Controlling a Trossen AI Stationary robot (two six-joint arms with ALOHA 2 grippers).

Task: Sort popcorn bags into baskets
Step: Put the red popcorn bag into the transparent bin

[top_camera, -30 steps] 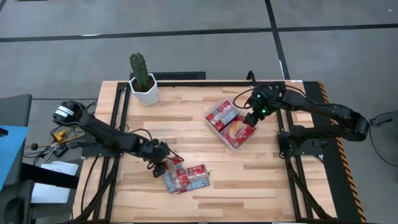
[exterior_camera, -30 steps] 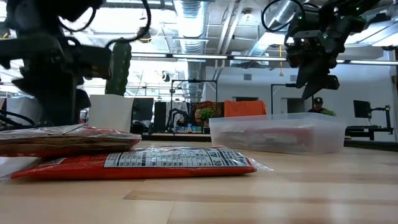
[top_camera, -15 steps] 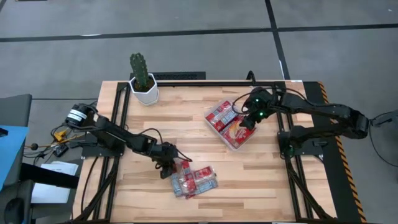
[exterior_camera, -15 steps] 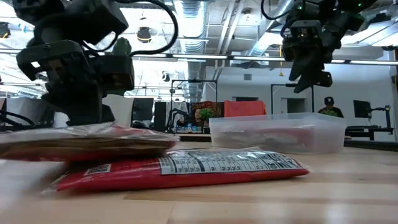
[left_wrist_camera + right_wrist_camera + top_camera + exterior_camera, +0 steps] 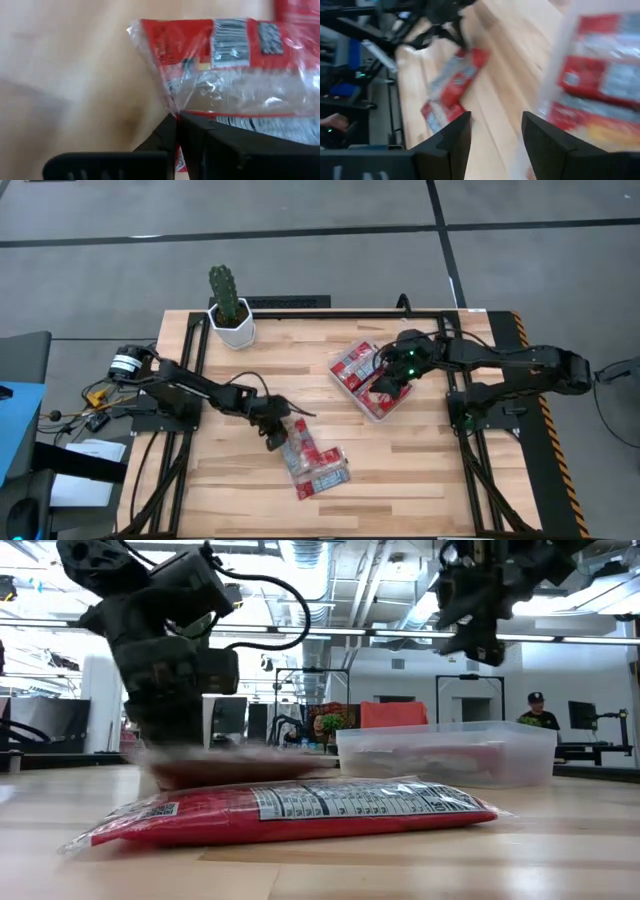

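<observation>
Down on the wood, our left claw [image 5: 283,435] has its fingers pressed together on the edge of a popcorn bag [image 5: 297,448]; in the left wrist view we see the two dark fingers [image 5: 170,135] meeting on the clear crimped end of that red packet [image 5: 225,65]. Just beyond the claw's tip, away from its arm, one more popcorn bag lies flat on the table [image 5: 420,470], touching the pinched one. In the low view the nearest packet [image 5: 290,812] lies with its printed back up, and our left claw [image 5: 180,690] stands behind it.

Our right claw [image 5: 388,380] hangs over the clear basket [image 5: 385,412], its fingers [image 5: 545,135] parted with nothing between them. Directly beneath that claw the basket holds several red popcorn bags [image 5: 355,365]; how many we cannot tell, as they overlap and the claw covers part of them. In the low view the basket [image 5: 445,755] sits well apart from the loose packets, on the far side of them.

Behind the left claw, at the table's far edge, stands a white pot with a cactus [image 5: 230,305].
</observation>
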